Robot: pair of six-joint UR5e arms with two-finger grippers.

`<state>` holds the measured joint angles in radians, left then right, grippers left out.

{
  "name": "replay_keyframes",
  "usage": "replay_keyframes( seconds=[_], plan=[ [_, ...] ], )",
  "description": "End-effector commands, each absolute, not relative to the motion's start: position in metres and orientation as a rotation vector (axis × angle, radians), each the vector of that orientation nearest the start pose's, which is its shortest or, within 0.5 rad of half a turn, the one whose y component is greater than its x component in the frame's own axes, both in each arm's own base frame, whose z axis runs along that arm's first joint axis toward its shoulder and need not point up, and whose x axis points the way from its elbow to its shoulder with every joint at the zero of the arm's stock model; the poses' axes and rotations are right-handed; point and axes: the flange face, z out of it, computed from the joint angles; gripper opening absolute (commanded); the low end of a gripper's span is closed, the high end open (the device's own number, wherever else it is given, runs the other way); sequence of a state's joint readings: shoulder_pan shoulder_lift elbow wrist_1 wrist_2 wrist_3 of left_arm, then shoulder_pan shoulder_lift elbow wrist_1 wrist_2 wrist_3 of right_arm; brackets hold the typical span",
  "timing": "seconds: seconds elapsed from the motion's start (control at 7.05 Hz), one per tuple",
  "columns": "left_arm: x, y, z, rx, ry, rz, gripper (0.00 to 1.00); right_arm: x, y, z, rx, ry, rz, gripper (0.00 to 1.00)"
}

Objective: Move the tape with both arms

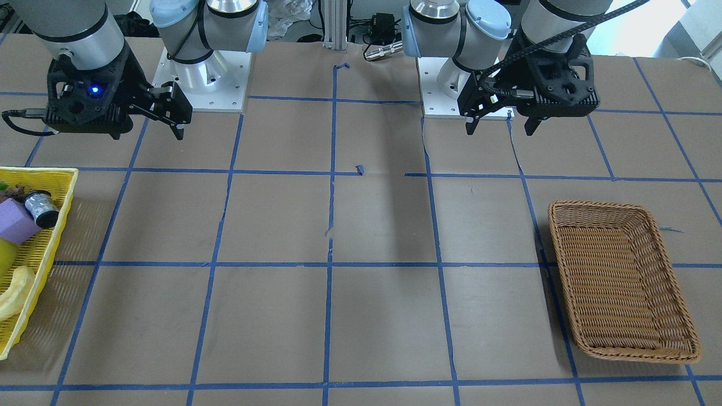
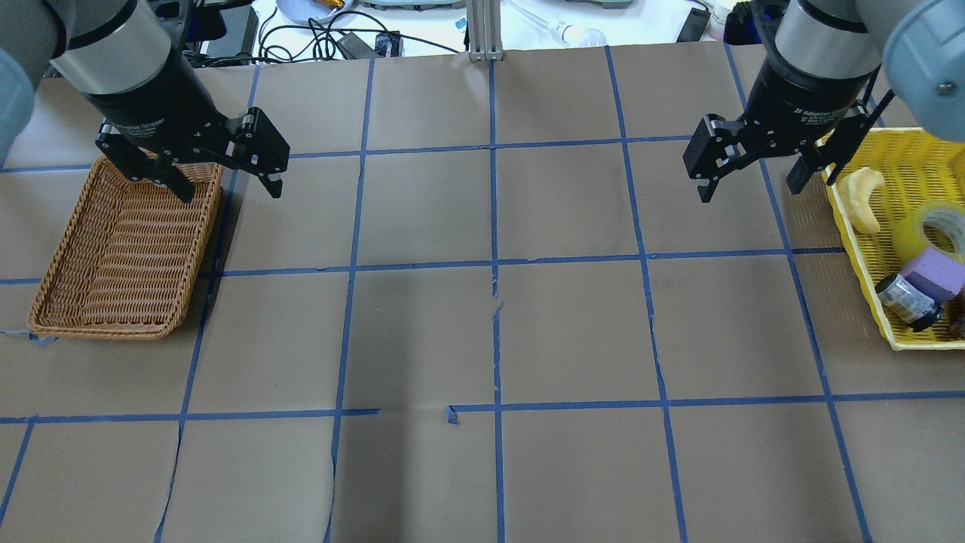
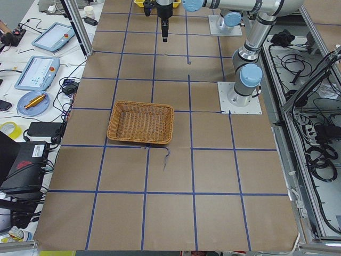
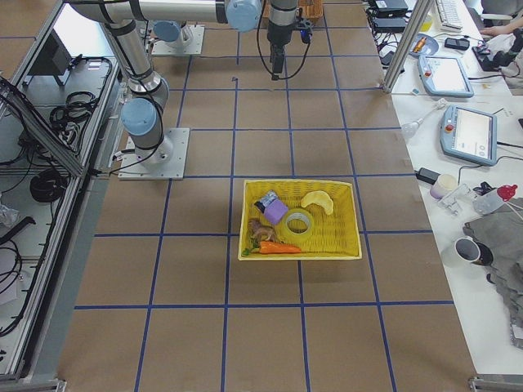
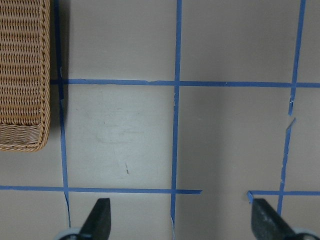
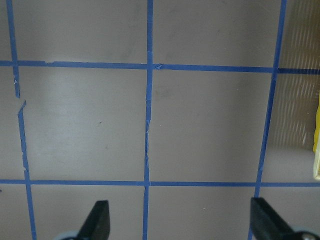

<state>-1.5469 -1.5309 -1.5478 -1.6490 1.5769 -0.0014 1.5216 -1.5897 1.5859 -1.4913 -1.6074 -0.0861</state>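
In yellow mesh basket (image 2: 905,136): translucent ring tape (image 2: 914,235) | left claw (image 2: 230,194), right claw (image 2: 747,193) gaping, empty

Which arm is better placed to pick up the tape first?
The right. Its open right gripper hangs just beside the yellow basket holding the tape, while the left gripper, also open, hangs by the wicker basket across the table.
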Motion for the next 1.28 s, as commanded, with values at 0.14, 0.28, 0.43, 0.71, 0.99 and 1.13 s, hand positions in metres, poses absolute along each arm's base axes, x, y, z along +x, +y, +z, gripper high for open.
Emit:
replay_keyframes(
  seconds=[0.14,0.28,0.43,0.71,0.99,1.13],
  plan=[
    [-0.121,-0.476,0.511,-0.041,3.135,0.024,1.00,0.107,-0.482,0.481,-0.055,3.164,0.129,1.00],
    [-0.122,-0.476,0.511,-0.038,3.135,0.024,1.00,0.107,-0.482,0.480,-0.053,3.165,0.137,1.00],
    [-0.122,-0.476,0.511,-0.038,3.135,0.024,1.00,0.108,-0.480,0.483,-0.050,3.164,0.127,1.00],
    [-0.122,-0.476,0.511,-0.038,3.135,0.024,1.00,0.119,-0.478,0.484,-0.084,3.163,0.124,1.00],
    [-0.122,-0.476,0.511,-0.038,3.135,0.024,1.00,0.119,-0.480,0.482,-0.097,3.164,0.129,1.00],
    [-0.122,-0.476,0.511,-0.038,3.135,0.024,1.00,0.117,-0.480,0.482,-0.092,3.170,0.130,1.00]
  ],
)
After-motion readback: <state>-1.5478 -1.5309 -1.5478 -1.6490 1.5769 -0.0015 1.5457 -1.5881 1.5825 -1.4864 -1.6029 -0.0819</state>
